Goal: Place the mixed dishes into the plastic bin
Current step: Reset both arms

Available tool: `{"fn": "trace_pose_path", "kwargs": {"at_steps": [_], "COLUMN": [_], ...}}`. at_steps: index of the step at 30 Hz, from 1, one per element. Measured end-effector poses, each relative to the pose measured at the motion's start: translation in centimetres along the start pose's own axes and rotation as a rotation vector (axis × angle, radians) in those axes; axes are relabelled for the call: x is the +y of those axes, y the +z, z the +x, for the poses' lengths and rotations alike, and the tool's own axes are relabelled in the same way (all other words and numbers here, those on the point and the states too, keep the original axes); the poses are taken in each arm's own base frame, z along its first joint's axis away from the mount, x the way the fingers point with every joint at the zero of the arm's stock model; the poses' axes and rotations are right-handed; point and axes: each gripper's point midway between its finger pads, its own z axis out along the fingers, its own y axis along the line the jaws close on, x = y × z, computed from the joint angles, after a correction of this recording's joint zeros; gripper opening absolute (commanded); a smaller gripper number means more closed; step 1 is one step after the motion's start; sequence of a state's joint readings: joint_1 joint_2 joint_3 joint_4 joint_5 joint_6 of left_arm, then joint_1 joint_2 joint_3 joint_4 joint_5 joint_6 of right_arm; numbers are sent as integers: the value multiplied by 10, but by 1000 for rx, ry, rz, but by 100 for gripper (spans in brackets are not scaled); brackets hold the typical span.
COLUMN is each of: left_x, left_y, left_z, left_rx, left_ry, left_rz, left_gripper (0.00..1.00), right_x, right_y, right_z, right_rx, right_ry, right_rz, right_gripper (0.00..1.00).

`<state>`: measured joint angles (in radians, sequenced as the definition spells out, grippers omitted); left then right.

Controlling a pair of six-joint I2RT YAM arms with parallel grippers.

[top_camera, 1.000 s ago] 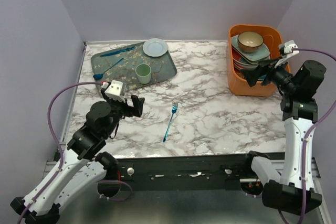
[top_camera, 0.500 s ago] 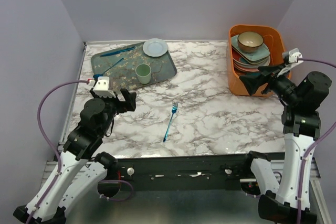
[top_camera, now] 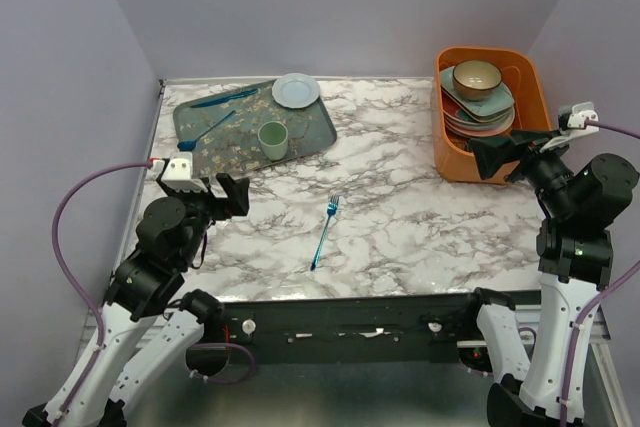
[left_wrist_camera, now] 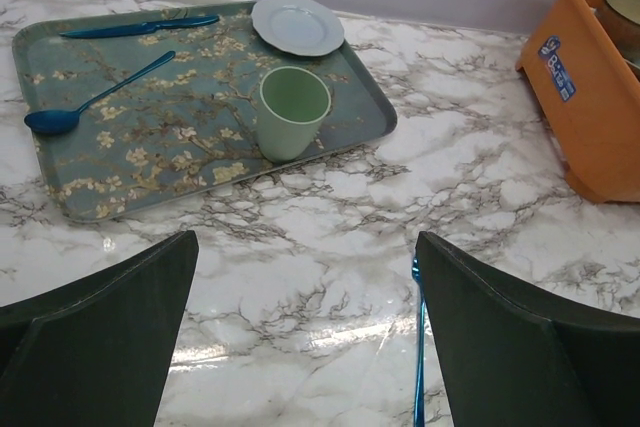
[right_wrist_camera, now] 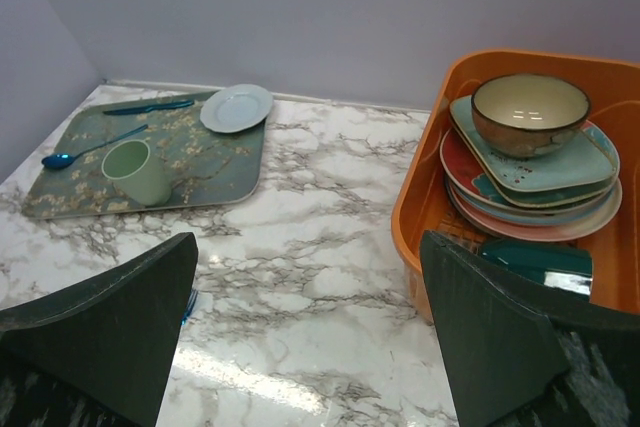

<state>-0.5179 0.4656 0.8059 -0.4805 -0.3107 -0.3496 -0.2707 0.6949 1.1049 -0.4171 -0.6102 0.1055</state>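
Note:
The orange plastic bin [top_camera: 452, 161] [right_wrist_camera: 424, 192] [left_wrist_camera: 592, 97] stands at the far right. In it lie stacked round plates [top_camera: 476, 123] [right_wrist_camera: 520, 215], on them a pale-green rectangular dish [right_wrist_camera: 566, 164], and on top a tan bowl [top_camera: 477, 78] [right_wrist_camera: 529, 113]. A dark teal mug [right_wrist_camera: 536, 261] lies at the bin's near end. My right gripper [top_camera: 488, 155] [right_wrist_camera: 308, 237] hangs open and empty just in front of the bin. My left gripper [top_camera: 230, 197] [left_wrist_camera: 306, 237] is open and empty over the table's near left.
A dark floral tray [top_camera: 222, 144] [left_wrist_camera: 150, 142] at the far left carries a small pale plate [top_camera: 296, 90] [left_wrist_camera: 297, 24], a green cup [top_camera: 273, 139] [left_wrist_camera: 292, 112], a blue spoon [left_wrist_camera: 95, 100] and a blue knife [left_wrist_camera: 140, 25]. A blue fork [top_camera: 323, 231] lies mid-table.
Both arms have drawn back: the left gripper has moved left, the right one right and slightly nearer, off the bin's front. Both stay open; no dish has moved.

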Motion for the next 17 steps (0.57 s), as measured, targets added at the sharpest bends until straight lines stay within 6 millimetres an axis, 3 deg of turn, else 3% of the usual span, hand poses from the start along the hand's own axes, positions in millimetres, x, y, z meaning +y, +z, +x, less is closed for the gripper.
{"fn": "trace_pose_path", "kwargs": {"at_steps": [17], "left_x": [3], "left_y": [-6], "left_z": [0], "left_rx": [3], "left_ry": [2], "left_rz": [-5], "left_gripper": [99], "right_x": [-9], "right_y": [-1], "right_z": [4], "right_rx": [14], "right_ry": [-16], "right_rz": [47], "right_gripper": [100]}}
